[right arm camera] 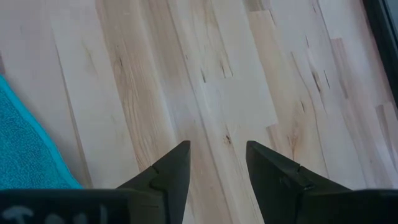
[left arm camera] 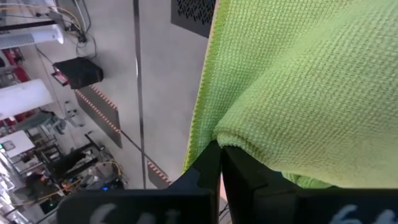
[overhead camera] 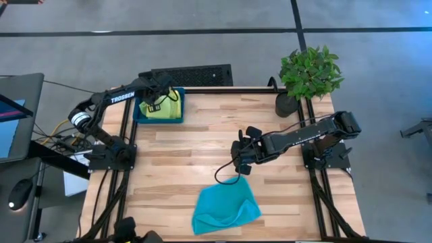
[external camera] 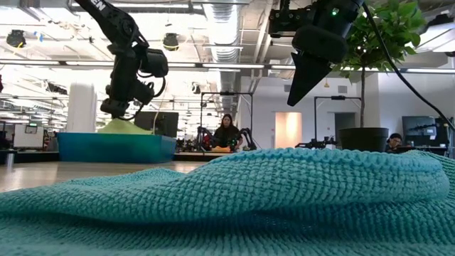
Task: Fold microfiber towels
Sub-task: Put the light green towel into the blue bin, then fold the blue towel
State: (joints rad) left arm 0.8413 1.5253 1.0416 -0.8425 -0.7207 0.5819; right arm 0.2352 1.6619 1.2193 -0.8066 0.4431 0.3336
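Observation:
A lime green towel [overhead camera: 165, 108] lies bunched in the dark-teal tray [overhead camera: 138, 118] at the table's far left corner. My left gripper [overhead camera: 154, 104] stands over the tray, shut on this towel [left arm camera: 298, 81]. A teal towel [overhead camera: 226, 206] lies crumpled on the table near the front edge and fills the foreground of the low view [external camera: 270, 206]. My right gripper [right arm camera: 217, 155] is open and empty. It hangs above bare wood just beyond the teal towel's far edge [right arm camera: 31, 149], and in the low view [external camera: 293, 99] it is clear of the cloth. My left gripper pinches a bunched fold of the lime green towel [left arm camera: 249, 140] between its two fingers, coming from above and pointing down. Under the fingers the cloth rises in a small peak [external camera: 124, 126]. The rest of it lies in the tray.
A potted plant [overhead camera: 309, 74] stands at the table's far right corner. A black perforated panel [overhead camera: 192, 74] lies beyond the table's far edge, next to the tray. The middle of the wooden table [overhead camera: 202, 145] is bare. People sit in the room behind [external camera: 227, 134].

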